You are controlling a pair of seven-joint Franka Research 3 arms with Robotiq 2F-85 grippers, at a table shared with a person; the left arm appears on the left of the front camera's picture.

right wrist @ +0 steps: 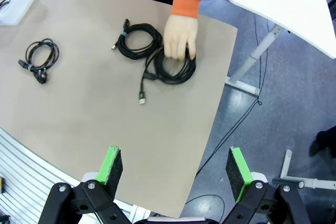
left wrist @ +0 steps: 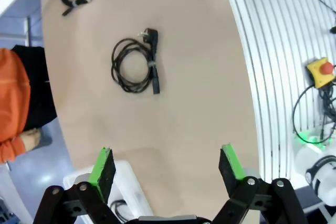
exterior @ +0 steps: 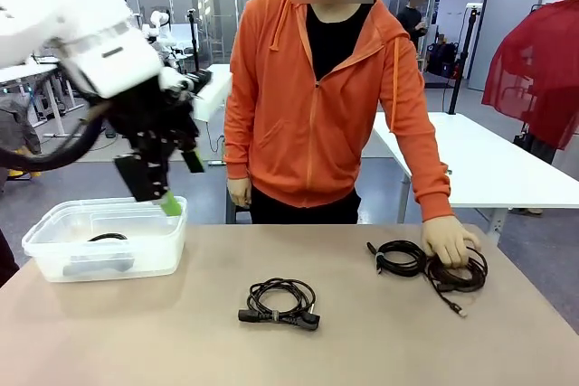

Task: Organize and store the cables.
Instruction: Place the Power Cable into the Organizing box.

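Observation:
Several black coiled cables are on the tan table (exterior: 181,341). One coil (exterior: 280,303) lies in the middle, also in the left wrist view (left wrist: 134,66) and the right wrist view (right wrist: 41,56). Two more coils (exterior: 403,258) (exterior: 460,276) lie at the right, and the person's hand (exterior: 448,240) rests on the rightmost one (right wrist: 173,72), beside the other (right wrist: 137,40). Another cable (exterior: 109,237) lies in the clear bin (exterior: 54,264). My left gripper (exterior: 158,192) hangs open and empty over the bin's far edge (left wrist: 167,166). My right gripper (right wrist: 173,165) is open, high above the table's right end.
The person in an orange jacket (exterior: 308,106) stands at the far side. A white table (exterior: 488,160) stands behind at the right. In the left wrist view a yellow box with a red button (left wrist: 321,72) sits off the table's near edge.

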